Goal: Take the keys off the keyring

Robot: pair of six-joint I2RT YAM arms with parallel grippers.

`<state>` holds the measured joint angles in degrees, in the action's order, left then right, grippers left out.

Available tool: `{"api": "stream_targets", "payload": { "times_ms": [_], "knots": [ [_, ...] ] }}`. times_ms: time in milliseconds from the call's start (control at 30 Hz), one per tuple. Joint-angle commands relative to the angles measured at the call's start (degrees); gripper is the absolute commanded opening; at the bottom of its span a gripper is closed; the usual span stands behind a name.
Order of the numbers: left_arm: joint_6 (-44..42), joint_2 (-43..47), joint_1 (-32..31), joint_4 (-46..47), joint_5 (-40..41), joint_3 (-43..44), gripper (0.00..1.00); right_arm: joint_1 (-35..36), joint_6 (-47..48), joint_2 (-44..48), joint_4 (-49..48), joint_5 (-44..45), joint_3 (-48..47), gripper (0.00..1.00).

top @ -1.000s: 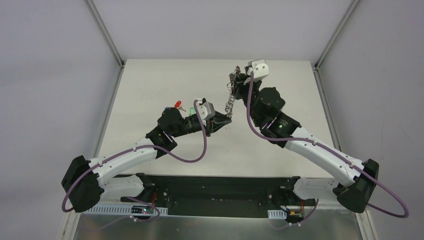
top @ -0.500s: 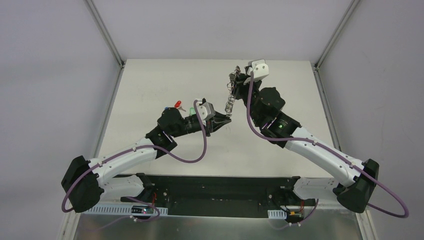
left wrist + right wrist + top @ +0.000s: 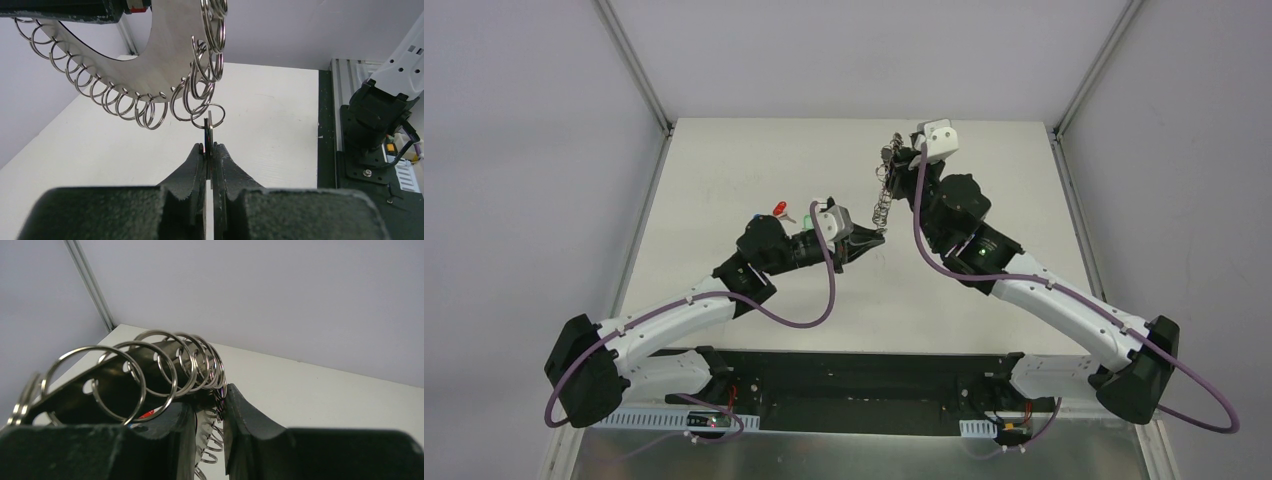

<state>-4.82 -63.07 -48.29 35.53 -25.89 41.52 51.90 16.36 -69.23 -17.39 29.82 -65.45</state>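
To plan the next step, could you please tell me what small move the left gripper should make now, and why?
Probably draw the key round its small split ring to work it off. The left gripper is shut on the key, which is threaded through that ring, while the right gripper holds the keyring above the table.

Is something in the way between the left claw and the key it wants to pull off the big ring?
No, nothing visible. The left gripper is shut right on a key, seen edge-on, hooked in a small loop hanging from the keyring. The right gripper holds the keyring up.
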Motion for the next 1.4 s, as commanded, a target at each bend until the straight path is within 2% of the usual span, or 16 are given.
{"api": "stream_targets", "payload": {
  "times_ms": [0,133,167,200,267,300,367,467,533,633,733,900,1033,1100,1200,1367],
  "knots": [
    [-0.8,1.7,0.1,0.6,0.9,0.9,0.0,0.3,0.4,0.8,-5.3,1.9,-1.9,0.0],
    [-1.3,1.3,0.1,-5.3,5.4,3.6,0.0,0.2,0.4,2.7,-7.7,5.8,1.4,0.0],
    [-2.1,1.1,0.1,-7.7,6.1,4.6,0.0,0.2,0.3,3.5,-9.0,7.7,2.9,0.04],
    [-3.0,1.0,0.0,-9.9,6.2,5.5,0.0,0.2,0.0,4.3,-10.4,9.4,4.5,0.29],
    [-5.1,0.6,0.0,-14.6,6.4,7.3,0.0,0.1,-0.2,6.0,-14.0,12.6,8.5,0.63],
    [-6.0,0.4,0.0,-16.1,6.9,7.9,0.0,0.1,-0.3,7.1,-15.5,14.3,10.6,0.73],
    [-7.7,0.3,0.1,-19.1,8.5,9.1,0.0,0.1,-0.4,9.2,-16.4,18.1,14.7,0.83],
    [-11.0,0.3,0.0,-22.5,12.6,10.2,0.0,0.1,-1.4,15.1,-16.3,25.4,22.4,0.87],
    [-14.1,0.0,0.0,-24.9,14.4,10.8,0.0,0.1,-4.8,20.8,-13.8,26.2,27.8,0.88],
    [-15.2,-0.7,0.1,-27.9,15.6,12.3,0.0,0.1,-14.1,32.1,-1.8,24.5,33.5,0.88],
    [-15.3,-1.6,0.1,-30.7,12.6,13.7,0.0,0.0,-19.9,41.9,7.4,21.8,37.6,0.87],
    [-17.9,-4.5,0.1,-40.2,5.7,17.8,0.0,0.0,-23.2,50.9,18.6,11.9,38.0,0.86],
    [-21.8,-5.2,0.0,-46.1,3.8,19.8,0.0,-0.1,-23.8,52.5,24.3,5.2,36.3,0.85],
    [-22.9,-5.1,0.0,-47.2,4.2,20.3,0.0,0.0,-22.7,52.1,25.0,-0.5,35.8,0.8],
    [-24.5,-4.9,0.0,-48.6,3.9,20.5,0.0,-0.1,-21.2,48.9,26.0,-9.7,34.4,0.8],
    [-24.6,-5.0,0.0,-50.2,-5.8,20.2,0.0,-0.1,-18.7,40.1,26.7,-19.2,30.6,0.8]
  ]
}}
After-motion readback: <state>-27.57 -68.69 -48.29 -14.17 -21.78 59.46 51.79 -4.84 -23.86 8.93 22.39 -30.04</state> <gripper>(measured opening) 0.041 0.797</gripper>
